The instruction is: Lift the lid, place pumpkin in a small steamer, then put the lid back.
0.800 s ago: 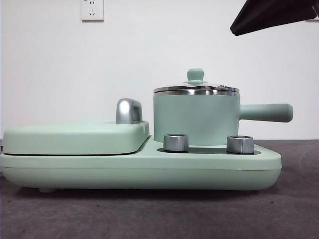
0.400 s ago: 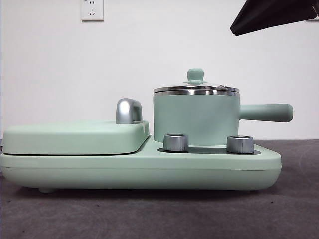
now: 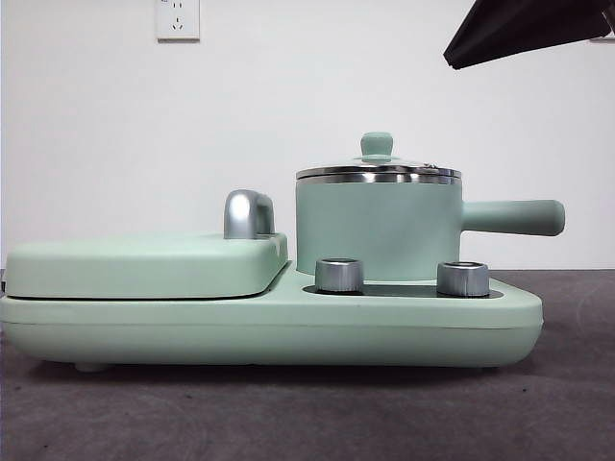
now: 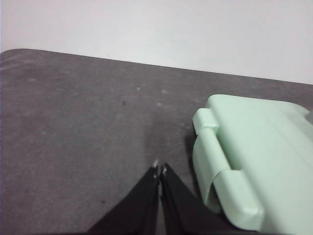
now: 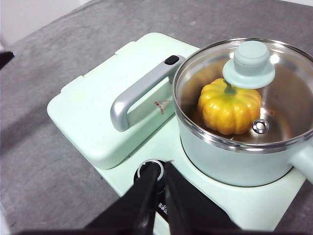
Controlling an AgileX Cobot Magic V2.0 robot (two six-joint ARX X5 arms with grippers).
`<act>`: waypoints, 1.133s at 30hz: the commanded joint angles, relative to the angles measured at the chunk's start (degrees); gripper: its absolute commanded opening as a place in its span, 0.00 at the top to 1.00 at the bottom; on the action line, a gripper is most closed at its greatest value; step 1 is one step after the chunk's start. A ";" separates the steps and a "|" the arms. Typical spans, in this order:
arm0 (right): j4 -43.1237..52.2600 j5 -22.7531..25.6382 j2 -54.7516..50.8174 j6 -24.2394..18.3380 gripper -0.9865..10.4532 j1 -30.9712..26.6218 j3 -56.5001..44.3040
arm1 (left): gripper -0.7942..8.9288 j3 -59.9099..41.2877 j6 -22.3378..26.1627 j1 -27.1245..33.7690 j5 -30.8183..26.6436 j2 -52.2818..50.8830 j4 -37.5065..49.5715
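Observation:
The small steamer (image 3: 377,226) stands on the right half of the wide base, its long handle (image 3: 509,217) pointing right. The glass lid (image 3: 378,171) sits on its rim, with the mint knob (image 3: 376,145) on top. In the right wrist view the lid (image 5: 283,93) covers the steamer (image 5: 230,164) and the yellow-orange pumpkin (image 5: 229,107) lies inside under the glass. My right gripper (image 5: 161,169) is shut and empty, raised over the base's front knob. My left gripper (image 4: 159,170) is shut and empty above the bare table, beside the hinged cover's end (image 4: 254,152).
The wide mint-green base (image 3: 269,327) carries a flat hinged cover (image 3: 144,264) with a silver handle (image 3: 247,213) and two silver knobs (image 3: 338,275). A dark arm tip (image 3: 524,29) shows at the top right. A wall socket (image 3: 178,17) is on the back wall.

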 commanded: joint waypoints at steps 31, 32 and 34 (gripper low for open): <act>0.04 1.81 0.09 -4.13 0.89 0.13 0.44 | 0.91 -3.63 -0.07 1.33 0.00 -2.03 2.36; -0.66 4.07 -0.46 -5.05 0.89 -0.31 0.24 | 0.91 -3.63 -0.07 1.33 0.00 -2.03 2.36; -0.85 8.46 -1.95 -5.73 0.89 -1.27 -0.87 | 0.91 -3.63 -0.07 1.33 0.00 -2.03 2.36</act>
